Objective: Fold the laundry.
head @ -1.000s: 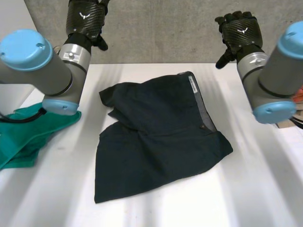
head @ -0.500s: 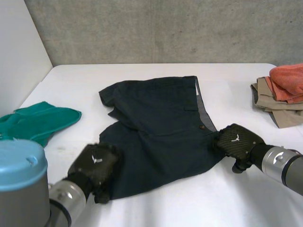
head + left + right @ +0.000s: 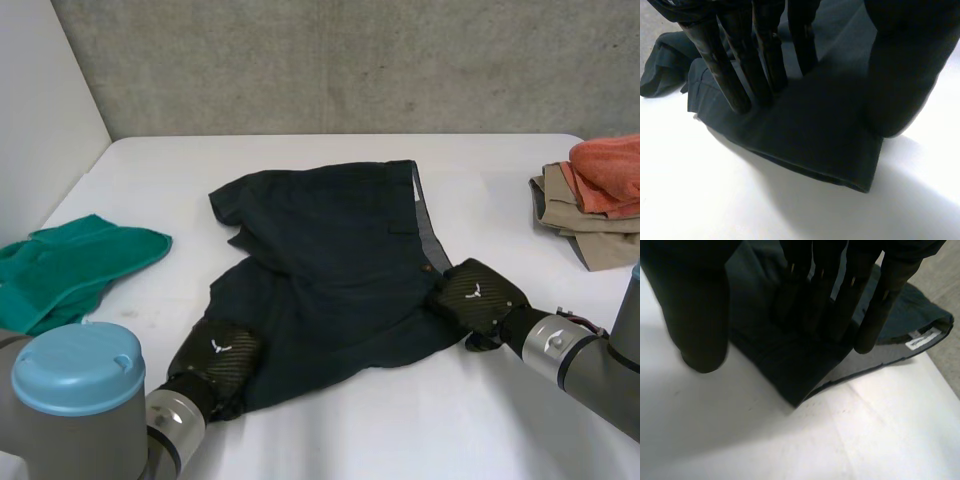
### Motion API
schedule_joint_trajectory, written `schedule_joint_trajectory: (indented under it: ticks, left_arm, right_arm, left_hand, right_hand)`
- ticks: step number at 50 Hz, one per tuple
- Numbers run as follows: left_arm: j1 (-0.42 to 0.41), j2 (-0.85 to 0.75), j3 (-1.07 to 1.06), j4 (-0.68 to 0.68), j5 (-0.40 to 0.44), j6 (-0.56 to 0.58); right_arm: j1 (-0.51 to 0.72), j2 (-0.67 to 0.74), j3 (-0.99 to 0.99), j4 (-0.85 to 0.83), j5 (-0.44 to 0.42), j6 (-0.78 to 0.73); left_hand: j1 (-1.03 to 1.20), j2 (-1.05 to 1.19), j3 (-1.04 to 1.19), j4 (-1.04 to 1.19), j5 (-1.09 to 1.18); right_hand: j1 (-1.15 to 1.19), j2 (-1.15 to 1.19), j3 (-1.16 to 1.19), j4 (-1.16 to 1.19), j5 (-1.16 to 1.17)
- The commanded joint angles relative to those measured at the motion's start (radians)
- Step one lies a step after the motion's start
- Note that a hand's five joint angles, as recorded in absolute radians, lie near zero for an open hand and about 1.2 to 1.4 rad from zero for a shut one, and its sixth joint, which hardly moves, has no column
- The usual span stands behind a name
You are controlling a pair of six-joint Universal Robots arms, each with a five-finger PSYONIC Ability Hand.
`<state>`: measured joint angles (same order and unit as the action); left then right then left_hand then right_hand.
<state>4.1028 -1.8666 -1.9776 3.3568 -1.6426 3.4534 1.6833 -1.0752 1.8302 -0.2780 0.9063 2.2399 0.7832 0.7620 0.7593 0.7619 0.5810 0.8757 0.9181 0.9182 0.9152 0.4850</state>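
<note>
White tabletop (image 3: 330, 440) stretches out ahead, and nearest on it the left hand (image 3: 215, 362) lies on the near left corner of a pair of dark navy shorts (image 3: 340, 270). Its fingers (image 3: 735, 75) are straight and pressed down on that leg's hem. The thumb (image 3: 900, 75) sits apart from them by the hem's corner, pinching nothing.

A little farther off, the right hand (image 3: 475, 300) rests on the near right corner of the shorts, at the end of the waistband. Its fingers (image 3: 875, 315) are straight and side by side, tips on the cloth, with the thumb (image 3: 695, 315) spread wide over bare table.

The shorts lie spread across the middle of the table, rumpled along the left leg. The waistband runs down the right side, showing a grey lining and a white label (image 3: 922, 337) at its far end.

Well to the left lies a crumpled green cloth (image 3: 70, 265). At the far right sits a folded beige garment (image 3: 590, 240) with an orange cloth (image 3: 610, 170) on top. A grey concrete wall (image 3: 350, 60) stands behind.
</note>
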Motion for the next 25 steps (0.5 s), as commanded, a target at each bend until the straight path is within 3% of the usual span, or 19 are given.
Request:
schedule_joint_trajectory:
  ticks: [1,17,19,20,21,25]
  left_arm:
    - [0.004,-0.039,0.017,0.067,-0.002,0.009]
    - [0.017,-0.032,0.108,0.07,-0.029,0.01]
    - [0.019,-0.031,0.121,0.069,-0.029,0.01]
    - [0.019,-0.031,0.126,0.069,-0.029,0.01]
    - [0.019,-0.031,0.135,0.065,-0.031,0.01]
    - [0.016,-0.019,0.149,0.046,-0.026,0.015]
  right_arm:
    - [0.021,0.0,-0.037,-0.024,0.005,0.069]
    - [0.082,0.096,-0.15,-0.03,0.074,0.099]
    - [0.082,0.103,-0.157,-0.03,0.083,0.099]
    - [0.081,0.101,-0.163,-0.032,0.092,0.099]
    - [0.081,0.1,-0.166,-0.032,0.098,0.099]
    - [0.078,0.084,-0.166,-0.023,0.151,0.099]
  left_hand:
    - [0.583,0.605,0.607,0.605,0.611]
    - [0.613,0.634,0.637,0.634,0.641]
    - [0.613,0.634,0.637,0.634,0.641]
    - [0.613,0.634,0.637,0.634,0.641]
    - [0.613,0.634,0.637,0.634,0.641]
    - [0.613,0.634,0.637,0.634,0.641]
  right_hand:
    - [0.172,0.13,0.13,0.133,0.389]
    - [0.049,0.006,0.006,0.009,0.265]
    - [0.122,0.08,0.079,0.082,0.338]
    - [0.393,0.35,0.35,0.353,0.609]
    - [0.519,0.477,0.477,0.48,0.735]
    - [0.521,0.478,0.478,0.481,0.737]
